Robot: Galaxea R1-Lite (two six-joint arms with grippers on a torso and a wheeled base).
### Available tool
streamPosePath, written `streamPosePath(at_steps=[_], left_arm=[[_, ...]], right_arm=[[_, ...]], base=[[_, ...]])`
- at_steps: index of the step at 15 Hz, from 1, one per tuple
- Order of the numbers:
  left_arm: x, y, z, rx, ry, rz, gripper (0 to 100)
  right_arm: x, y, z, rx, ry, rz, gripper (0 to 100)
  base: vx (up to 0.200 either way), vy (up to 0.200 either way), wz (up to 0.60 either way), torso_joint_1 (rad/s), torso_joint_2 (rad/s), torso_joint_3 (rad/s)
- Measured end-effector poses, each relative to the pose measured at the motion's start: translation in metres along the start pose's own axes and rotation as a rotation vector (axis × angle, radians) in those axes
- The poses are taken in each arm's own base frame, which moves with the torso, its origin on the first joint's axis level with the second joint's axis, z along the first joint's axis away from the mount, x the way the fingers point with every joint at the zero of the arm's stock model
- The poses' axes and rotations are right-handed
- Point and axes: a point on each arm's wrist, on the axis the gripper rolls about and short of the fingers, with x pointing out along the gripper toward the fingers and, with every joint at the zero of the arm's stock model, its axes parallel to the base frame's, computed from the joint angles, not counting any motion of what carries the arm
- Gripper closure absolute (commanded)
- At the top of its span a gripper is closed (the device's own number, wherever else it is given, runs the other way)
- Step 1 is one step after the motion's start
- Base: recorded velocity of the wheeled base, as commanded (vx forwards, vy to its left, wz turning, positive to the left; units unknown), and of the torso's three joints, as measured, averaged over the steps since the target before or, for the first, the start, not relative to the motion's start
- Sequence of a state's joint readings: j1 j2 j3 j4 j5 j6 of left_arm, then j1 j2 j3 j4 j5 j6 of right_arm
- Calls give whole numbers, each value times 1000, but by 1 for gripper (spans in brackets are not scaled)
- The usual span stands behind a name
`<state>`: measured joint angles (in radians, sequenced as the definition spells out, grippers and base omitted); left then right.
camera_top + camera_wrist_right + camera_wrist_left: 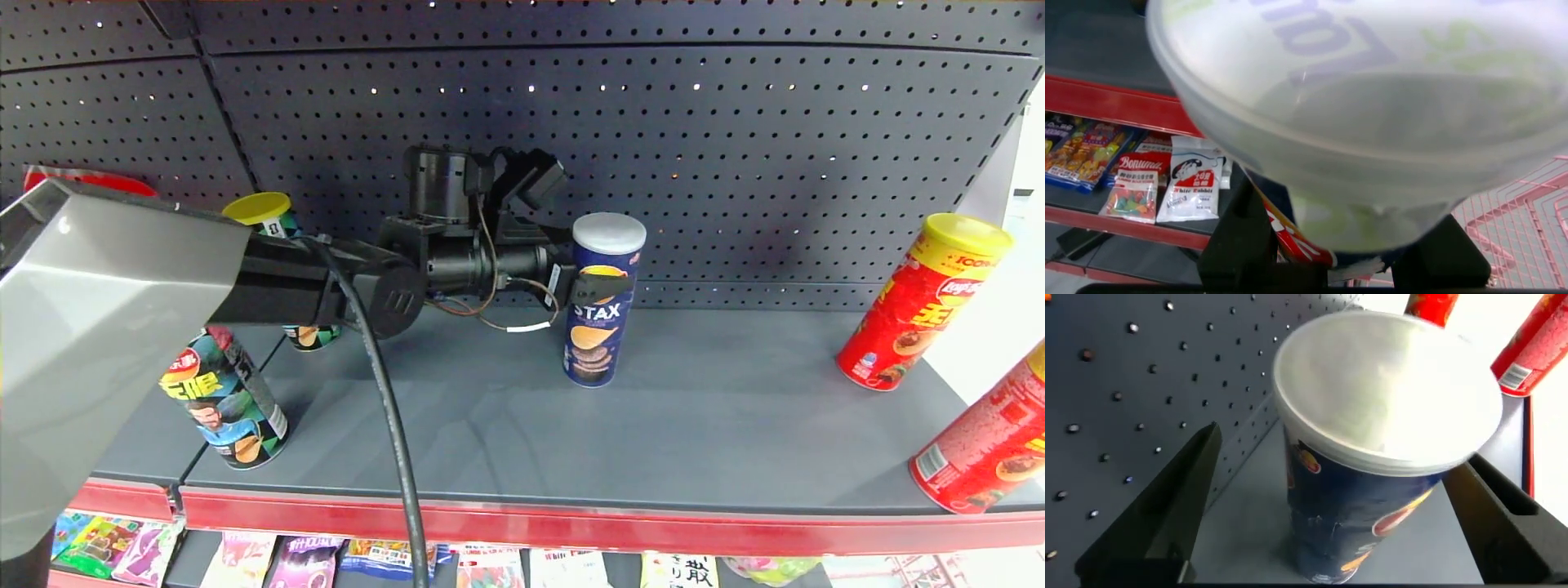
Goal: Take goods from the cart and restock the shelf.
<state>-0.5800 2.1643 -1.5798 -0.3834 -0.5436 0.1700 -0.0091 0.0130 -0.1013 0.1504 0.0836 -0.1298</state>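
Note:
A blue chip can with a pale lid stands upright on the grey shelf, near the pegboard back wall. My left gripper is level with its upper half. In the left wrist view the left gripper is open around the blue can, with a clear gap between one black finger and the can's body. My right gripper is shut on a second chip can with a translucent lid, held close to the camera below shelf level.
Two red cans stand at the shelf's right end. A colourful can stands front left, a yellow-lidded one behind it. Snack bags fill the lower shelves. Pink cart mesh lies below the right gripper.

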Motion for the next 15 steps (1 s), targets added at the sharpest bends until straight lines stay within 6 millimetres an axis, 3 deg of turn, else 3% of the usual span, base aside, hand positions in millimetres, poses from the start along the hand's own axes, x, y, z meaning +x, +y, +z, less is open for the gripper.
streamPosePath(at_steps=[13, 14, 15], left_arm=[[18, 3, 4, -1, 2, -35, 0], [19, 3, 3, 0, 2, -35, 100], [19, 3, 3, 0, 3, -36, 100]], right_arm=[[1, 0, 0, 2, 12, 2, 100], [1, 0, 0, 3, 12, 2, 100], [1, 0, 0, 3, 12, 2, 100]], base=[[0, 0, 0, 0, 0, 0], [0, 0, 0, 0, 0, 0], [0, 0, 0, 0, 0, 0]])
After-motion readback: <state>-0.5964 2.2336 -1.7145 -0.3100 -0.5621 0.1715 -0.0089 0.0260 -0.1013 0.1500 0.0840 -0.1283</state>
